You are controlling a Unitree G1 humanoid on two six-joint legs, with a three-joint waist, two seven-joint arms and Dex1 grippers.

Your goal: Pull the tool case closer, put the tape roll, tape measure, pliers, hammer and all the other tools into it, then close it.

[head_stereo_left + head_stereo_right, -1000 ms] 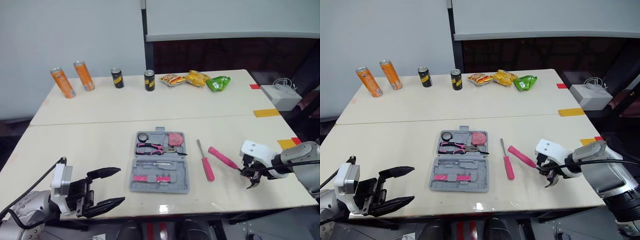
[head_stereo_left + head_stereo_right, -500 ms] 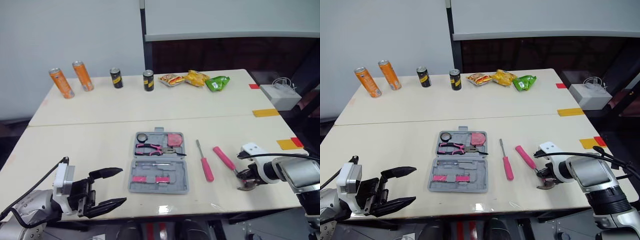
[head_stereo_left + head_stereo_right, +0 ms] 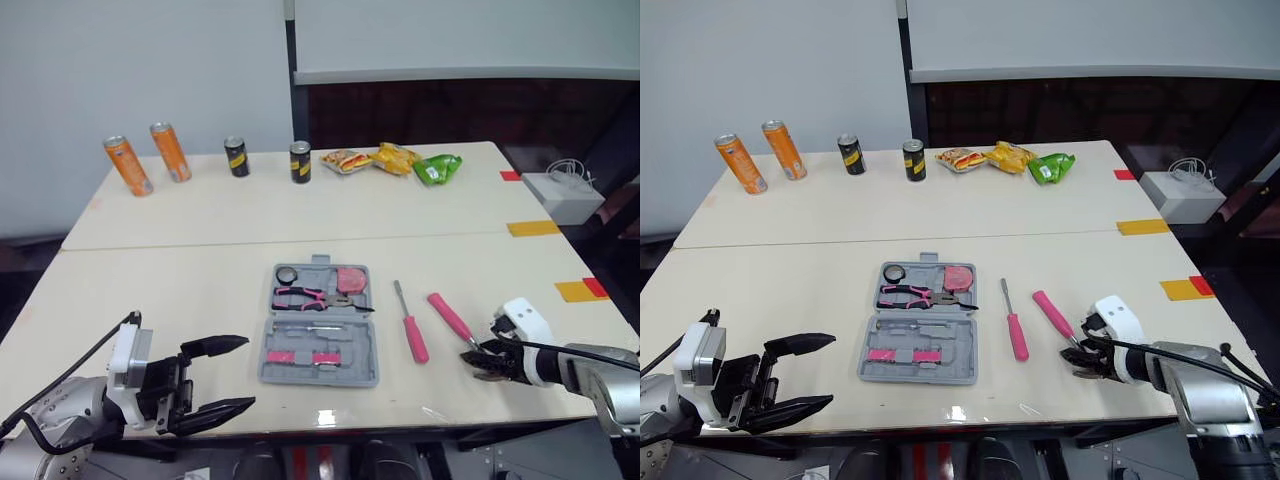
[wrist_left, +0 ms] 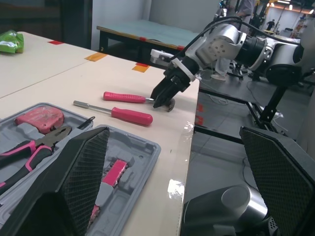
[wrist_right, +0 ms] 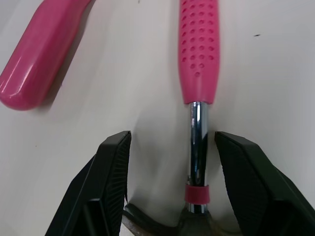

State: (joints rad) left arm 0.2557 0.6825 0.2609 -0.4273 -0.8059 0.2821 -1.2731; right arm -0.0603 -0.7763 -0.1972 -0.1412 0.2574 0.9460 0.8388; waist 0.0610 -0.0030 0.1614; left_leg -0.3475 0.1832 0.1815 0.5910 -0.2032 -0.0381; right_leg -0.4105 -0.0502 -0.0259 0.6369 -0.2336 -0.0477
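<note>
The grey tool case (image 3: 322,325) lies open in the middle of the near table. In it are a tape roll (image 3: 286,274), a pink tape measure (image 3: 351,278) and pink-handled pliers (image 3: 310,296). To its right on the table lie a pink screwdriver (image 3: 410,325) and a pink-handled hammer (image 3: 450,318). My right gripper (image 3: 485,360) is open at the hammer's head end. In the right wrist view its fingers (image 5: 110,187) straddle the hammer's steel neck (image 5: 197,147) without touching it. Near the front edge, left of the case, my left gripper (image 3: 245,373) stands wide open and empty.
Two orange cans (image 3: 127,165) and two dark cans (image 3: 300,161) stand along the far table's back, with snack bags (image 3: 395,156) to their right. A white box (image 3: 570,197) sits off the table at the right. The table's front edge runs just below both grippers.
My right gripper, shut on the hammer's head end a second ago, has sunk to the table and opened. The hammer now lies flat. The left arm has stayed put.
</note>
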